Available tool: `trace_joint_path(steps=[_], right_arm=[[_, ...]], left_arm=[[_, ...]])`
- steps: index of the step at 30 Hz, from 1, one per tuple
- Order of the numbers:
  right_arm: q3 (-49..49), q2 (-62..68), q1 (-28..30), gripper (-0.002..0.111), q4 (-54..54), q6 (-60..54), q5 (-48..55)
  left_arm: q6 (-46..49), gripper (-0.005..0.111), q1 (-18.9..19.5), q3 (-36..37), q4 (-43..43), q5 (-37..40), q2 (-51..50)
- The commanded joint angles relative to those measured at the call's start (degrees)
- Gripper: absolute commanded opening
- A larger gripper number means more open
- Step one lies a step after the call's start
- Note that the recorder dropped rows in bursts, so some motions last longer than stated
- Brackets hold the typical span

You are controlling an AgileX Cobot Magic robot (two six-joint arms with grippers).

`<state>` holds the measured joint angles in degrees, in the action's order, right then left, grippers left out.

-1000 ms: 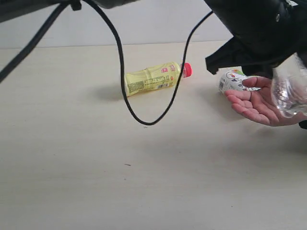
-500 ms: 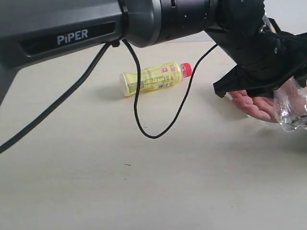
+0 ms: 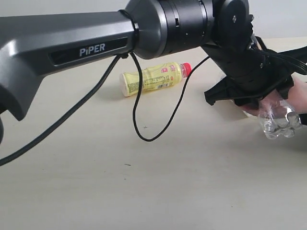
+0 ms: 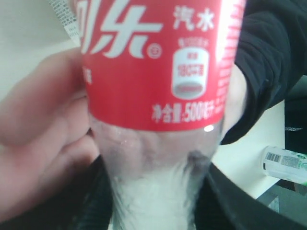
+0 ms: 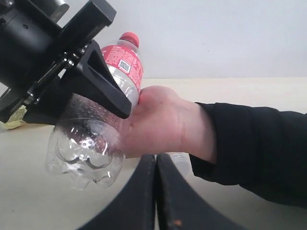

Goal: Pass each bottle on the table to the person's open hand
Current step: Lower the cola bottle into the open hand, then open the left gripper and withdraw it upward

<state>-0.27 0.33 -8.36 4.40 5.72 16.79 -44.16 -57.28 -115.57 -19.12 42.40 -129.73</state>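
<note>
The red-labelled bottle is at the exterior frame's right edge, tilted cap-up, its side against the person's open hand. The left pincer clamps its middle; the right pincer is closed, empty. Release looks next.

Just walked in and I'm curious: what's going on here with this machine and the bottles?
The left arm's fingers grip a clear bottle with a red label and hold it against a person's open hand; they have not let go yet. A yellow bottle lies on its side on the table, not yet handed over. The right arm's fingers are shut and hold nothing.
</note>
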Motion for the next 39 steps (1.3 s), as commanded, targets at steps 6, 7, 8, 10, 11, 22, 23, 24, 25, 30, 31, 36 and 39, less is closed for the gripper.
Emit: trace_joint_path(steps=[6, 7, 8, 10, 11, 22, 23, 24, 25, 30, 31, 36, 39], right_arm=[[0.3, -0.3, 0.0, 0.000, 0.1, 0.0, -0.5], [0.3, -0.3, 0.0, 0.000, 0.1, -0.1, -0.5], [0.3, -0.3, 0.0, 0.000, 0.1, -0.1, -0.5], [0.3, -0.3, 0.0, 0.000, 0.1, -0.1, -0.5], [0.3, -0.3, 0.0, 0.000, 0.1, -0.1, -0.5], [0.3, -0.3, 0.0, 0.000, 0.1, -0.1, -0.5], [0.3, -0.3, 0.0, 0.000, 0.1, -0.1, -0.5], [0.3, -0.3, 0.0, 0.000, 0.1, -0.1, -0.5], [0.3, -0.3, 0.0, 0.000, 0.1, -0.1, -0.5], [0.3, -0.3, 0.0, 0.000, 0.1, -0.1, -0.5], [0.3, -0.3, 0.0, 0.000, 0.1, -0.1, -0.5], [0.3, -0.3, 0.0, 0.000, 0.1, -0.1, -0.5], [0.3, -0.3, 0.0, 0.000, 0.1, -0.1, -0.5]], left_arm=[[1.9, 0.005, 0.4, 0.1, 1.0, 1.7, -1.3], [1.9, 0.010, 0.4, 0.1, 0.6, 1.7, -1.6], [1.9, 0.015, 0.4, 0.1, 0.2, 1.9, -1.9], [1.9, 0.027, 0.4, 0.1, -0.4, 1.7, -2.5], [1.9, 0.032, 0.5, 0.1, -1.0, 1.6, -2.6], [5.4, 0.089, 0.7, 0.1, -1.2, 0.0, -2.3], [5.9, 0.090, 0.7, 0.1, -1.2, 0.0, -2.1], [6.0, 0.090, 0.7, 0.1, -1.2, 0.0, -2.0], [6.3, 0.090, 0.7, 0.1, -1.2, 0.0, -1.7], [7.1, 0.090, 1.2, 0.1, -1.2, 1.2, 0.5], [8.0, 0.090, 1.3, 0.1, -0.9, 2.5, 1.2], [9.4, 0.090, 2.4, 0.1, 0.6, 6.8, 3.8], [10.0, 0.090, 3.7, 0.1, 1.4, 9.9, 5.0]])
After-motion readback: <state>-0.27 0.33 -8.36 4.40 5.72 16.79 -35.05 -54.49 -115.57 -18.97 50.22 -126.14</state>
